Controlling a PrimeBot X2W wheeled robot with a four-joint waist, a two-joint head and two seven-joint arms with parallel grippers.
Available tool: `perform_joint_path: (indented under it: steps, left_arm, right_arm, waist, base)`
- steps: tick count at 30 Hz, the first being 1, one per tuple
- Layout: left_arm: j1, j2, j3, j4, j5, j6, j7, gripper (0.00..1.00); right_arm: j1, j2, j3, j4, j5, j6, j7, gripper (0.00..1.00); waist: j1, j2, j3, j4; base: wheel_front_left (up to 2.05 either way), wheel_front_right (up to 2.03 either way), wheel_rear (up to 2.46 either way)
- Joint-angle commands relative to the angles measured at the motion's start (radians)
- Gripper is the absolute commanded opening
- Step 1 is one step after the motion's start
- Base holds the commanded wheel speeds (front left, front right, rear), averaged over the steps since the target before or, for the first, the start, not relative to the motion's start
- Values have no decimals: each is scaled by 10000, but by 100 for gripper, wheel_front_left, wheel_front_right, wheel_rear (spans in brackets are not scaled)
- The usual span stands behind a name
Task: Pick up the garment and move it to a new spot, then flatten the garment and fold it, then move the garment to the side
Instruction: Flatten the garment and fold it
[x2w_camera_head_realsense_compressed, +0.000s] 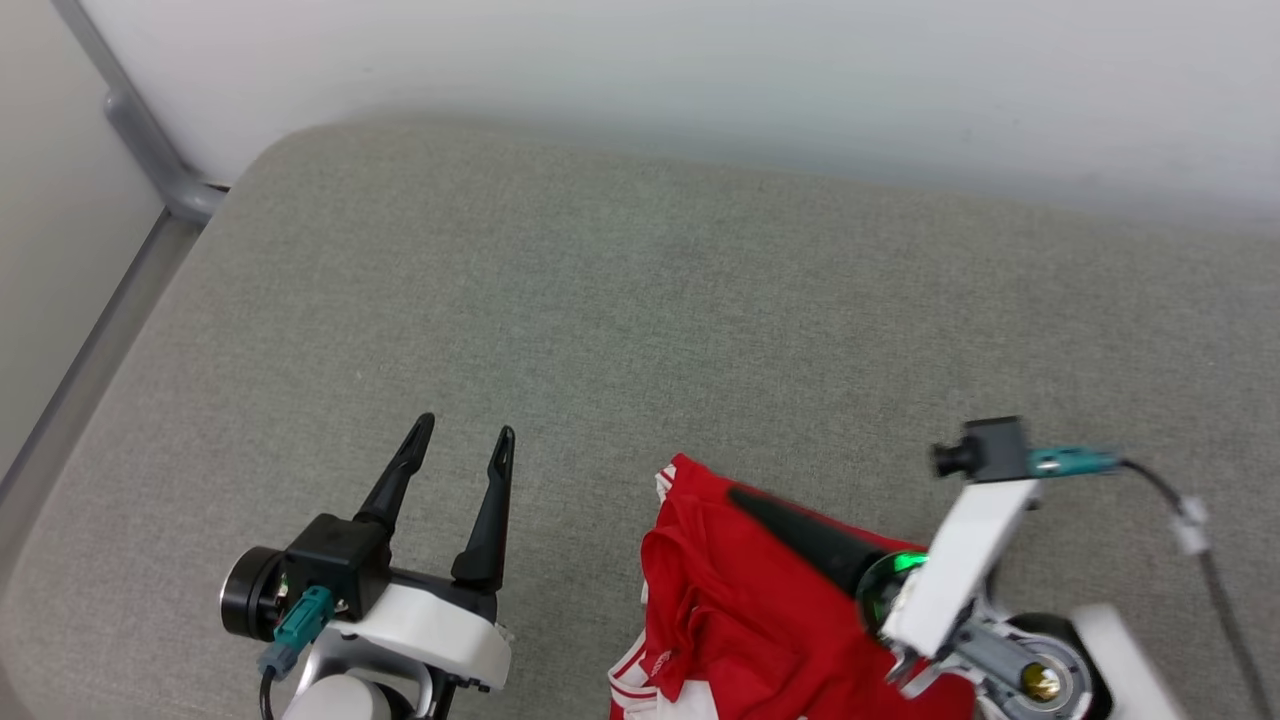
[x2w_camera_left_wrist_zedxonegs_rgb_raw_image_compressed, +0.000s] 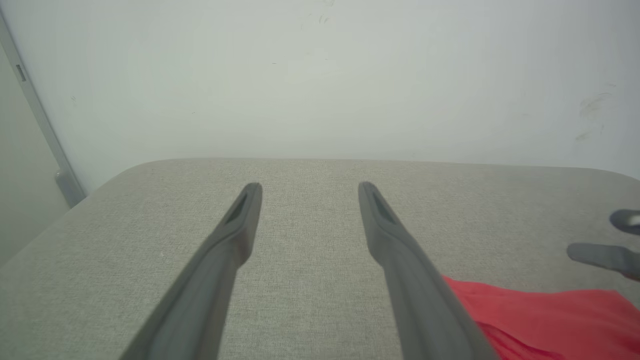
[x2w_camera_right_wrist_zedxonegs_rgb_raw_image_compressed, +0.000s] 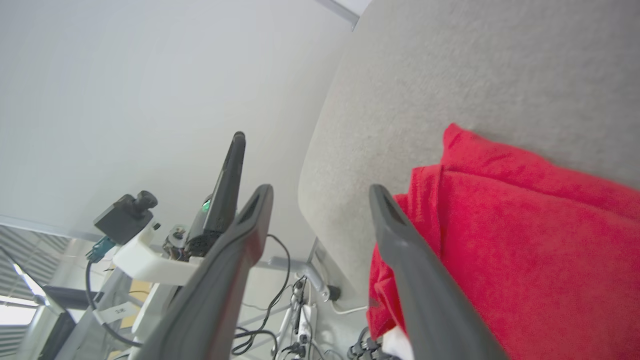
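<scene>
Head view: the shirt (x2w_camera_head_realsense_compressed: 740, 610) lies bunched at the cushion's (x2w_camera_head_realsense_compressed: 640, 300) near edge, beneath my right pincer (x2w_camera_right_wrist_zedxonegs_rgb_raw_image_compressed: 321, 191), spread wide and empty. My left pincer (x2w_camera_head_realsense_compressed: 467, 428), also wide, sits left of it. The shirt's near part is cut off.

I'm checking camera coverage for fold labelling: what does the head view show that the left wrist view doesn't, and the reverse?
Head view adds the garment's white striped trim and the right arm's wrist camera. Left wrist view adds faint scuff marks on the wall. Both share the grey cushion, the garment and the left gripper, open.
</scene>
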Motion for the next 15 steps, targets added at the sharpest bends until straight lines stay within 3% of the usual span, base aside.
perform_joint_path:
  steps: [1, 7, 15]
  left_arm:
    - [139, 0, 32, 12, 62, 36, -61, 100]
    - [362, 86, 130, 48, 20, 156, -64, 100]
    - [701, 222, 398, 80, -71, 512, -65, 100]
  right_arm:
    - [22, -217, -185, -94, -481, -1, -427, 100]
    - [371, -533, -1285, -410, -3099, -3, -2376, 100]
    - [1104, -592, -3604, -1385, -7169, -1, -3602, 100]
  waist:
    - [-1, 0, -123, -110]
    - [-1, 0, -451, -406]
    - [-1, 0, -878, -816]
  base:
    - [0, 0, 0]
    - [0, 0, 0]
    - [0, 0, 0]
